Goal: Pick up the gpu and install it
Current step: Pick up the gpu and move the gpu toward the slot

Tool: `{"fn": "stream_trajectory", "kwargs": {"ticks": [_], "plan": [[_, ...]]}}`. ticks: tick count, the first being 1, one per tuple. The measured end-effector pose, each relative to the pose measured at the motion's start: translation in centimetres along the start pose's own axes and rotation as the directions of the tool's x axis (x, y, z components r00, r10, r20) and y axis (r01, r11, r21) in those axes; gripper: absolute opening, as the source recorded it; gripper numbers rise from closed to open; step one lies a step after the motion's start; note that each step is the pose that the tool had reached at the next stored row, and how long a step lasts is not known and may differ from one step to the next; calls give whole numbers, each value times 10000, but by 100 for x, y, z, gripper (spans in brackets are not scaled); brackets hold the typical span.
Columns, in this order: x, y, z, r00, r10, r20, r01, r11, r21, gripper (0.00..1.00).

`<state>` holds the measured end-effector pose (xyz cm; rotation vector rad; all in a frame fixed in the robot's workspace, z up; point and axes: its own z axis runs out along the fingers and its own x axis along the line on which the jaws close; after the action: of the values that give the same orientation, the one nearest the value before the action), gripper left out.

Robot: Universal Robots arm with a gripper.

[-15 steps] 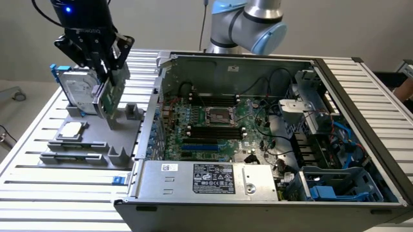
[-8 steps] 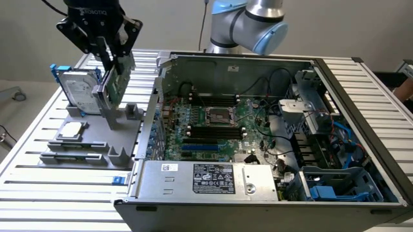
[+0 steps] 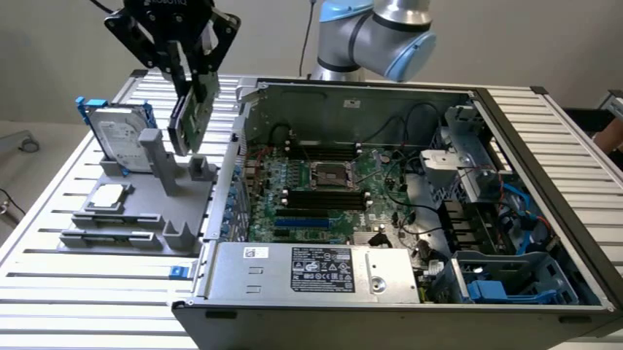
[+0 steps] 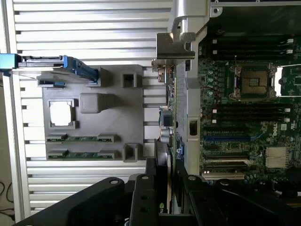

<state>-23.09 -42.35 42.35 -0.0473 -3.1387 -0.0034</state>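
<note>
Closest to the exterior camera is the front edge of a slatted metal desk that carries everything else. Most of the desk is taken up by an open computer case, lying on its side with its insides facing up. Behind the case stands a silver and pale blue robot arm.

Inside the case, a green motherboard covers the floor, with a bare processor socket at its middle. A silver power supply fills the near edge of the case.

On the exterior view's left, just beside the case, sits a grey moulded fixture. A silver hard drive in a blue frame stands upright at the fixture's far end. A square silver CPU chip lies flat in a pocket nearer the camera.

The black gripper hangs above the side of the fixture nearest the case. Its jaws are clamped on the gpu, gripping the card's upper end. The card hangs almost upright, slightly tilted, and appears clear of the fixture below. It is outside the case, close to the case's wall on the exterior view's left.

In the wrist view the gpu shows edge-on, running away from the gripper. Its silver bracket is at the far end. There it lines up with the case wall, between the fixture and the motherboard.
</note>
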Motion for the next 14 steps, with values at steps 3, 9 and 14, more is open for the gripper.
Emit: {"fn": "stream_trajectory", "kwargs": {"ticks": [3, 9, 14], "plan": [[-139, -11, -12, 10000, 0, -56, 0, 10000, -7, 27], [-414, -23, -22, 9999, 0, -149, 0, 10000, -13, 27], [-638, -21, -22, 9998, 0, -178, -1, 10000, -20, 27]]}}
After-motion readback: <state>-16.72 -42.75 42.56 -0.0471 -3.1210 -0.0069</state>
